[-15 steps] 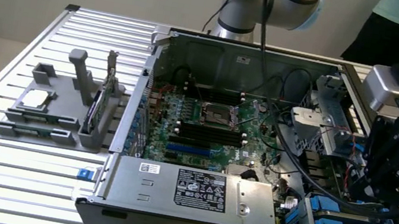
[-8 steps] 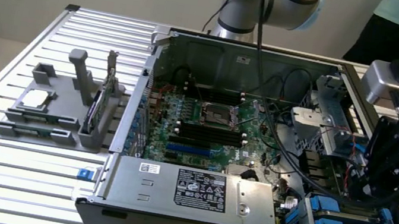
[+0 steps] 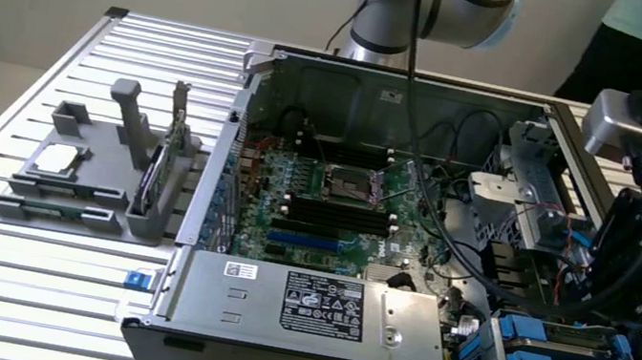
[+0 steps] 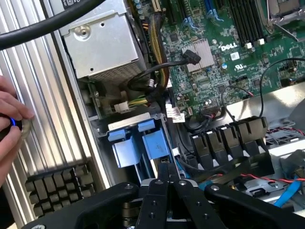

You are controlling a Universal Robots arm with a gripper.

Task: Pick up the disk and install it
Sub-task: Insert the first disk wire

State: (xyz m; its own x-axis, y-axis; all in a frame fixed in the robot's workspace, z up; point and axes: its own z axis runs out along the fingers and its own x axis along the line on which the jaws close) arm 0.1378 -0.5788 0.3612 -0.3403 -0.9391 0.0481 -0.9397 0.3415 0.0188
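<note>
At the drive bay, in the case corner on the exterior view's right:

- Gripper: fingers pressed together, pinching nothing, poised just above the blue carrier.
- Disk: lying in the bay, beside the power supply (mostly its blue carrier shows).
- Grey fixture: on the table, holding the processor chip and the circuit card.
- Status: pick-up judged done, and the disk apparently seated or nearly so.

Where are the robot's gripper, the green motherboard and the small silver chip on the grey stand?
gripper (image 4: pixel 169 179): wrist view, where its shut black fingertips meet.
green motherboard (image 3: pixel 284 190): exterior view, a green patch of the board's surface.
silver chip (image 3: pixel 57 158): exterior view, middle of its top face.
</note>
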